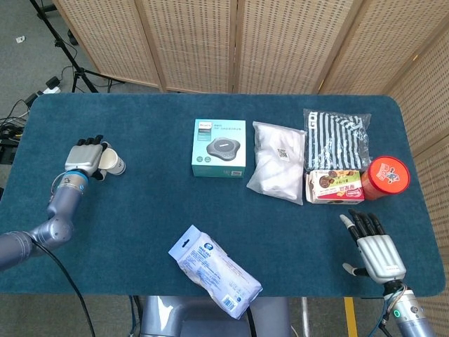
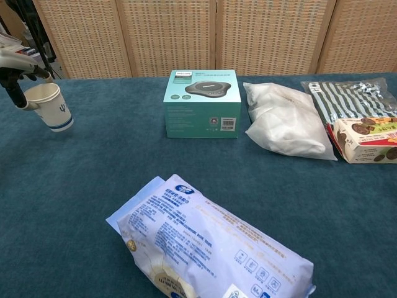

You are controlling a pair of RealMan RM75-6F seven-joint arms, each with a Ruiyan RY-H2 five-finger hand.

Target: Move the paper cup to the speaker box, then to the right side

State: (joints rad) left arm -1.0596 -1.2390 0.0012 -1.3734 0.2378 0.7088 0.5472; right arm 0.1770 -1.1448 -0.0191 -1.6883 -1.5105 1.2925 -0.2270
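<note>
The white paper cup with a blue band hangs tilted just above the table at the far left, gripped by my left hand, whose fingers curl around its rim. The teal speaker box stands mid-table, well to the right of the cup. My right hand rests open, fingers spread, near the front right edge; the chest view does not show it.
A white pouch, a striped bag, a snack box and a red-lidded tub crowd the right side. A blue-white wipes pack lies near the front. The teal table extends well left of the cup.
</note>
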